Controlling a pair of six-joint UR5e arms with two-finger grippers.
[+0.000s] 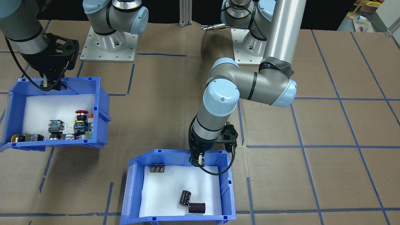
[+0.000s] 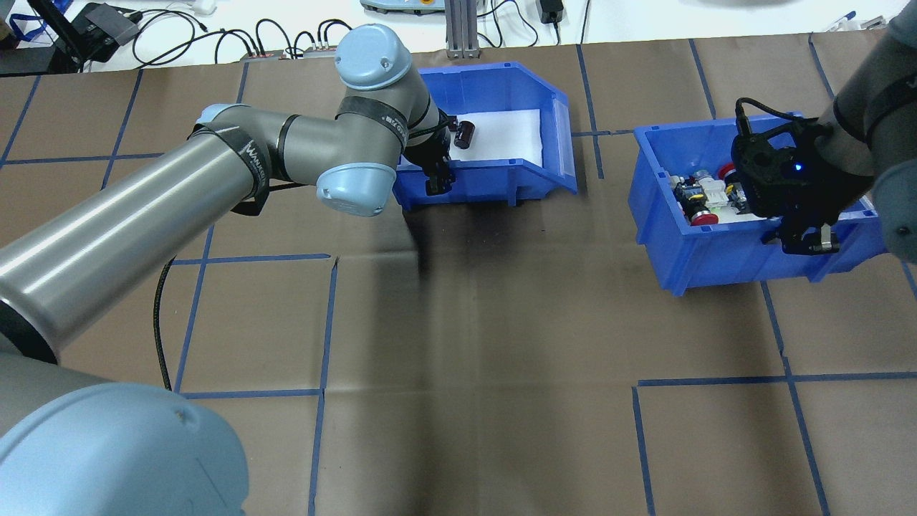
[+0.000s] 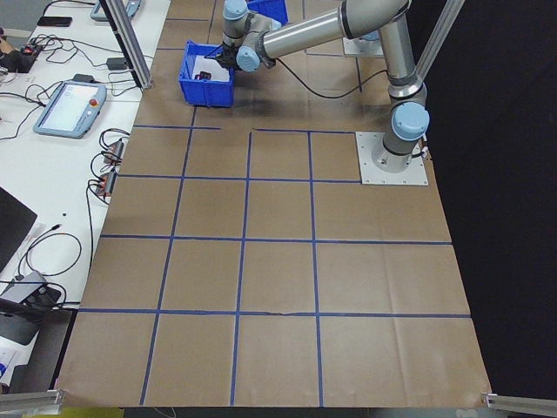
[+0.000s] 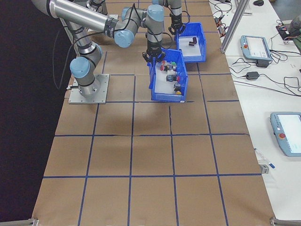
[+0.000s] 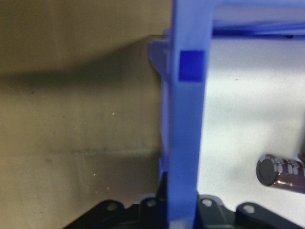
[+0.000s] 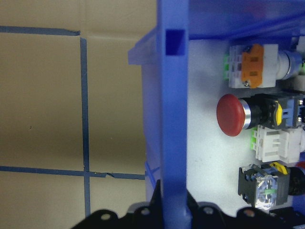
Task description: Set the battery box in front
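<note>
Between left jaws: battery box point(image 1: 226, 175) back wall.

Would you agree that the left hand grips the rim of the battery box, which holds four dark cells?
Not quite: the battery box holds three dark cells, not four, as the front-facing view shows. The left hand does grip its rim.

The battery box point(image 1: 227, 184) at the left end effector point(image 1: 197, 162) is showing smooth, slightly glossy blue plastic, its floor lined with matt white foam. The cells point(image 1: 197, 207) inside it are looking dark and shiny, like metal cans in printed sleeves. The bin point(image 1: 100, 103) at the right end effector point(image 1: 51, 85) is showing the same blue plastic. Matt brown paper with blue tape lines is covering the table point(image 1: 328, 131). The arm tubes are gleaming as brushed metal.
</note>
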